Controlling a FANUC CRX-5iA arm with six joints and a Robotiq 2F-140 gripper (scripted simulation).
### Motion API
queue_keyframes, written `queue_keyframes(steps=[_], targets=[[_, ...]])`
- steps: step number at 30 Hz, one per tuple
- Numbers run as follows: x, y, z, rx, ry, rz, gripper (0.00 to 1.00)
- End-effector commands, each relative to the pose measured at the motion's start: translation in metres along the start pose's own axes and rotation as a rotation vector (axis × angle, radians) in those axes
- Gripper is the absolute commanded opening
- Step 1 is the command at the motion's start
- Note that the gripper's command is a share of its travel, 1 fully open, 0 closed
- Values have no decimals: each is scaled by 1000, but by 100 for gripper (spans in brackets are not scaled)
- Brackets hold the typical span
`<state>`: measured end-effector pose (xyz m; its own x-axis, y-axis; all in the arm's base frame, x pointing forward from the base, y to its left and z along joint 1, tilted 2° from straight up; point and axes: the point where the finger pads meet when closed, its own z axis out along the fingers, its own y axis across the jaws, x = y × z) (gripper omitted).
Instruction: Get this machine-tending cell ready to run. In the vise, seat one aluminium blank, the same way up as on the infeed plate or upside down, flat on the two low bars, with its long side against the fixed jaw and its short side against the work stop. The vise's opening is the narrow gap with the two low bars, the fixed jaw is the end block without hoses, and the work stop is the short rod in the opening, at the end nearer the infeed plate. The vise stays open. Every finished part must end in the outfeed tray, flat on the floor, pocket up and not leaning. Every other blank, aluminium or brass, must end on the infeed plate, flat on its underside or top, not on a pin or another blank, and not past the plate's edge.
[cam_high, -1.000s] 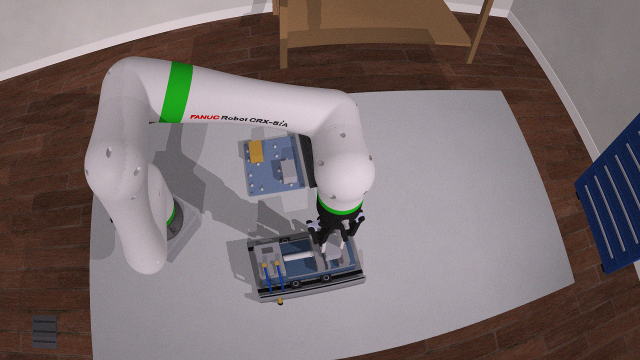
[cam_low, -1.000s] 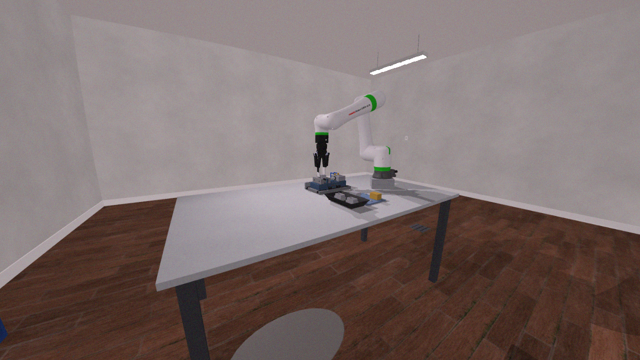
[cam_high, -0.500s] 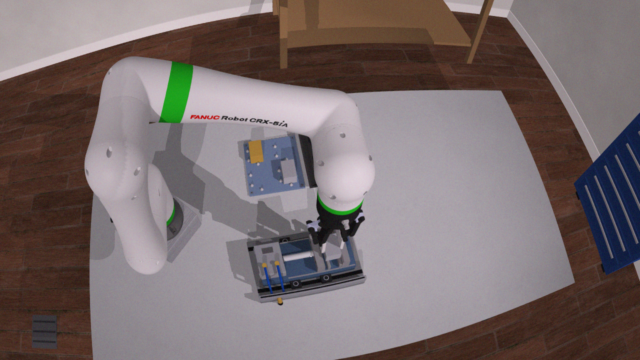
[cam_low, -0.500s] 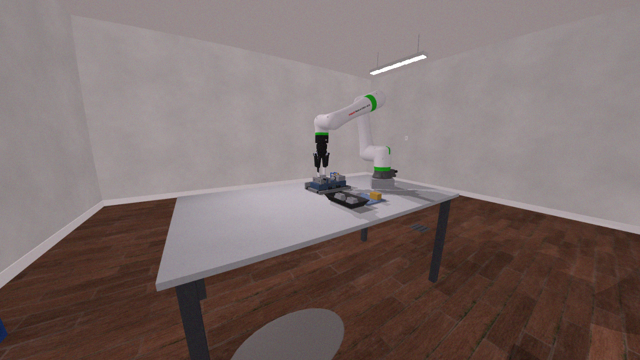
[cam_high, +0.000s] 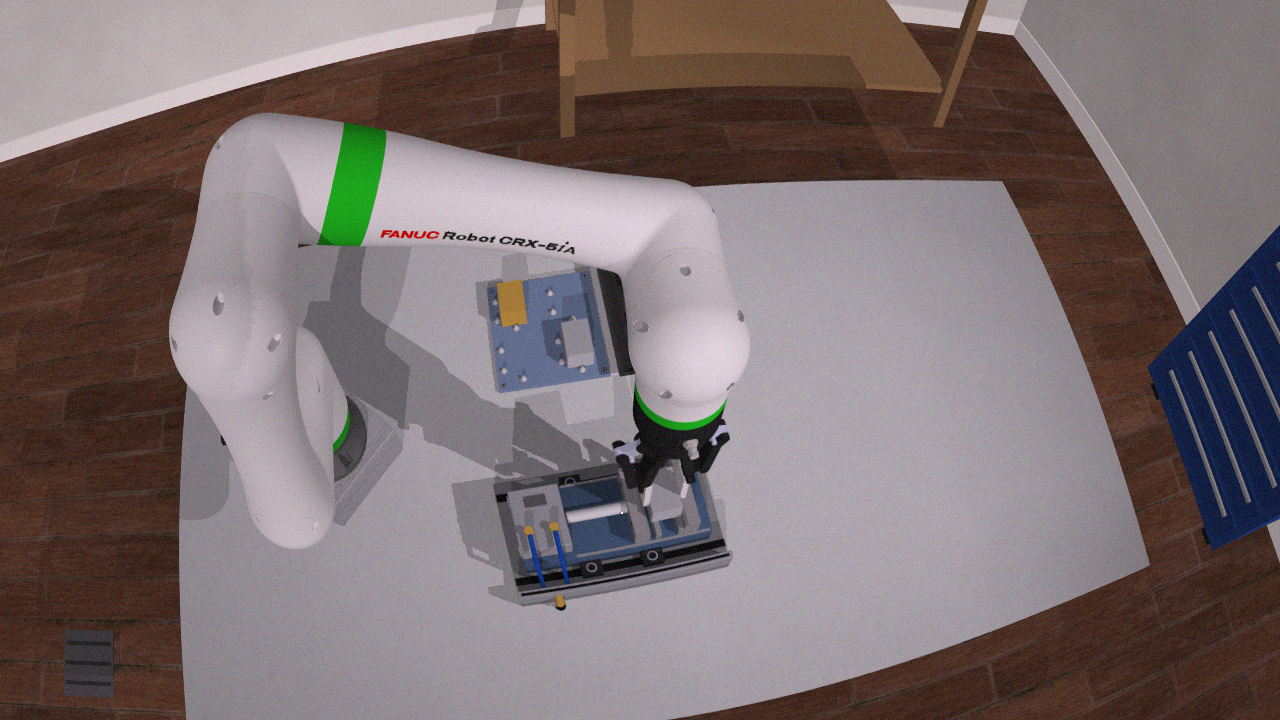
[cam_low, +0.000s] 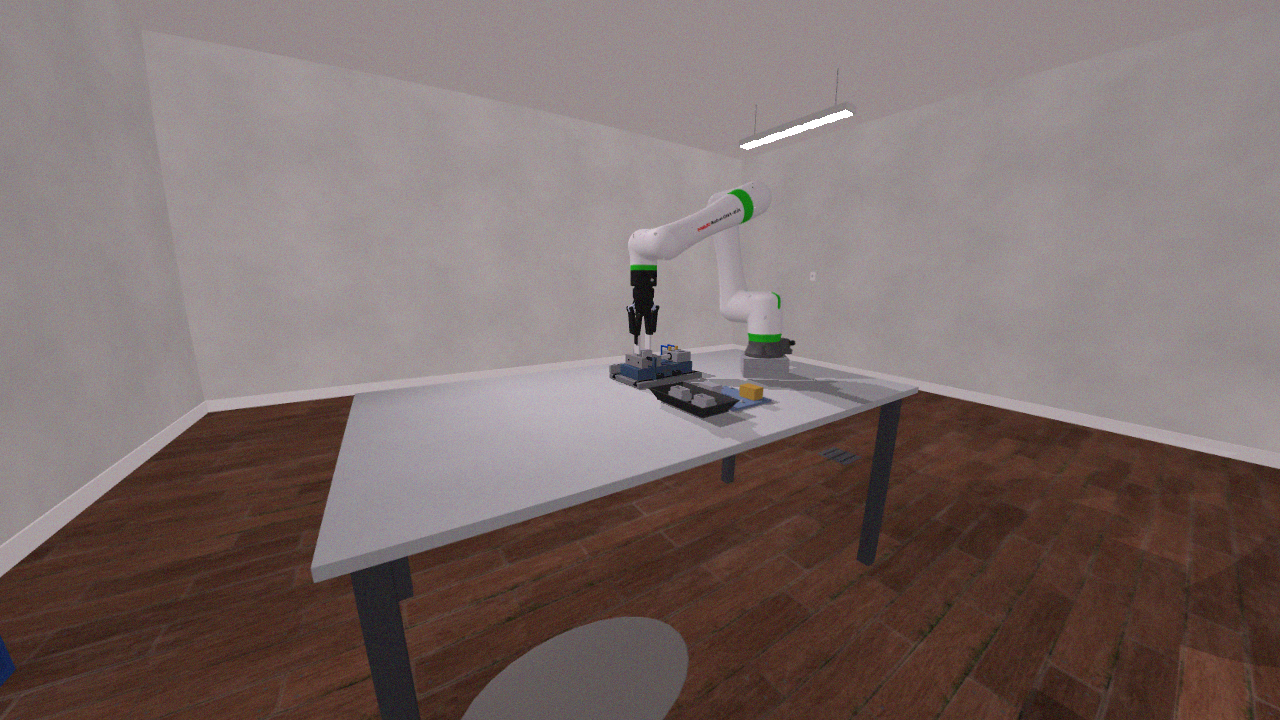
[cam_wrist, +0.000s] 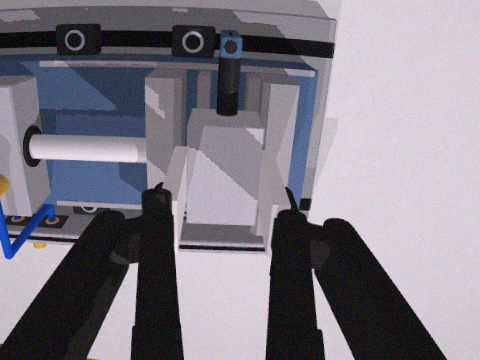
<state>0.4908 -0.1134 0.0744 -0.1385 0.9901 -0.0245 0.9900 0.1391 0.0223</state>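
Above the vise (cam_high: 612, 535), at its end away from the hoses, the end effector (cam_high: 665, 490) is open around an aluminium blank (cam_wrist: 223, 174), which sits ungripped between the two fingers in the narrow opening. In the wrist view the blank is seen between the moving jaw block and the fixed jaw, with the work stop (cam_wrist: 228, 83) just beyond its far short side; whether the blank already rests on the two low bars cannot be told. The step in hand is judged to be the seating of the blank in the vise. The next move is judged to call for the end effector to back off, close and push the blank with its long side against the fixed jaw and its short side against the work stop.

On the infeed plate (cam_high: 514, 376) a brass blank (cam_high: 512, 302) and a second grey blank (cam_high: 576, 342) are seen, set among pins. The outfeed tray (cam_low: 693, 400) is seen in the exterior view on the tabletop (cam_high: 895, 402), holding grey parts. The blue hoses (cam_high: 546, 555) lie well apart from the end effector. The close walls of the opening are judged the main hindrance to the fingers.
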Motion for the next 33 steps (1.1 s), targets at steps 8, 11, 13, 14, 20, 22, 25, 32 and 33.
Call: queue_keyframes(steps=[8, 11, 13, 14, 20, 22, 25, 32, 33], targets=[[0, 0, 0, 0, 0, 0, 0], [0, 0, 0, 0, 0, 0, 0], [0, 0, 0, 0, 0, 0, 0], [0, 0, 0, 0, 0, 0, 0], [0, 0, 0, 0, 0, 0, 40], [0, 0, 0, 0, 0, 0, 40], [0, 0, 0, 0, 0, 0, 40], [0, 0, 0, 0, 0, 0, 40], [0, 0, 0, 0, 0, 0, 40]])
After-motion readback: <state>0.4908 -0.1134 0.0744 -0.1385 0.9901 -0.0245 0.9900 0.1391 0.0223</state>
